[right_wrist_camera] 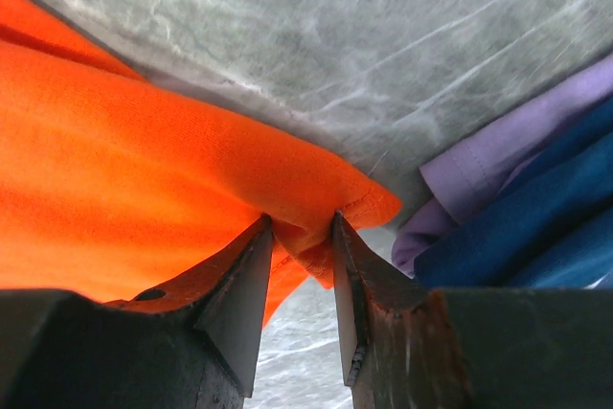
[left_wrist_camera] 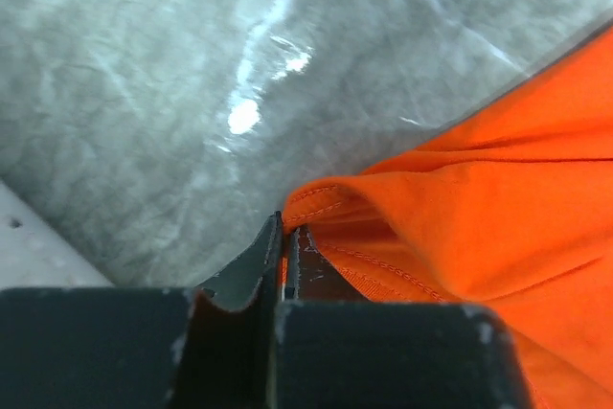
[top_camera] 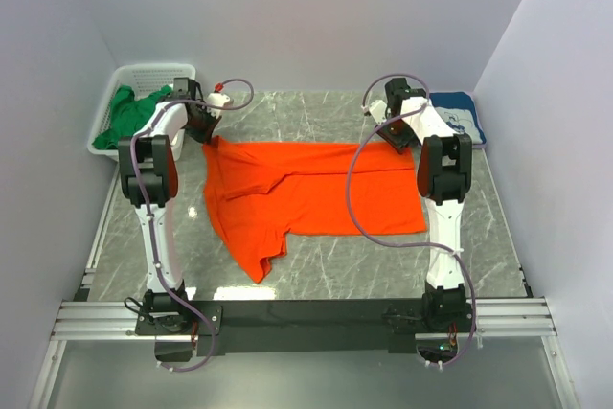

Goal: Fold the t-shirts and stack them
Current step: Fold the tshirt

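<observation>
Both arms reach forward: left tool (top_camera: pixel 206 127) clenched on the orange t-shirt (top_camera: pixel 306 189) at 10 o'clock, right tool (top_camera: pixel 395 137) gripping it at 2 o'clock.

A white lattice basket (top_camera: pixel 144 72) stands just left of the left claw (top_camera: pixel 209 133). Grey marbled tabletop (top_camera: pixel 316 112) spreads under that claw and the right claw (top_camera: pixel 395 139) and between them. An aluminium rail (top_camera: pixel 96 318) lies well behind both
</observation>
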`<act>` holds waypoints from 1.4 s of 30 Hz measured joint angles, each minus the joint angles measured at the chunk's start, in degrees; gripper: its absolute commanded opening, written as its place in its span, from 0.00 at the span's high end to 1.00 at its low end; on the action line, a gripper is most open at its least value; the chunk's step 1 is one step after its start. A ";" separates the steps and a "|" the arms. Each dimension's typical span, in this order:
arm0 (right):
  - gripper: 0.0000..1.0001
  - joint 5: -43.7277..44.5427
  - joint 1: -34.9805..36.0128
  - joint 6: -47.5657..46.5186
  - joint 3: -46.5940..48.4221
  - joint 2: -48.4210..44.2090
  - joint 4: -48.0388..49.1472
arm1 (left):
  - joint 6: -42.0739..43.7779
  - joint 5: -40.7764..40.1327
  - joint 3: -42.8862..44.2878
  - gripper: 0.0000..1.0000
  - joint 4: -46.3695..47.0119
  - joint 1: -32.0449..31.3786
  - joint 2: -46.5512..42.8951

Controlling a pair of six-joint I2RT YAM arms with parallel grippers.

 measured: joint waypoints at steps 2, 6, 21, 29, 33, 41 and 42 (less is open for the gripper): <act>0.61 0.24 0.00 0.07 -0.98 -0.50 0.33 | -0.68 -1.40 -0.72 0.99 1.95 -0.11 -0.24; 0.61 0.46 0.00 0.55 -2.12 -1.20 0.68 | -2.91 -4.24 -1.11 0.99 4.59 -0.57 -0.31; 0.56 -5.68 -0.44 1.46 -2.89 -6.80 -2.45 | -7.93 -2.56 -1.36 0.52 2.40 -1.07 -3.69; 0.59 -8.07 -0.44 0.39 -5.18 -11.50 -4.42 | -10.29 1.49 -1.33 0.53 0.79 -1.22 -11.72; 0.59 -9.29 -0.44 -0.48 -9.31 -11.50 -5.16 | -10.71 3.45 -2.69 0.52 0.72 -1.22 -13.77; 0.60 -9.18 -0.44 -1.92 -14.73 -11.50 -5.90 | -10.73 6.29 -10.73 0.52 -1.79 -1.31 -14.01; 0.60 -9.11 -0.44 -2.03 -14.78 -11.50 -5.79 | -10.73 6.49 -11.32 0.52 -1.99 -1.36 -14.01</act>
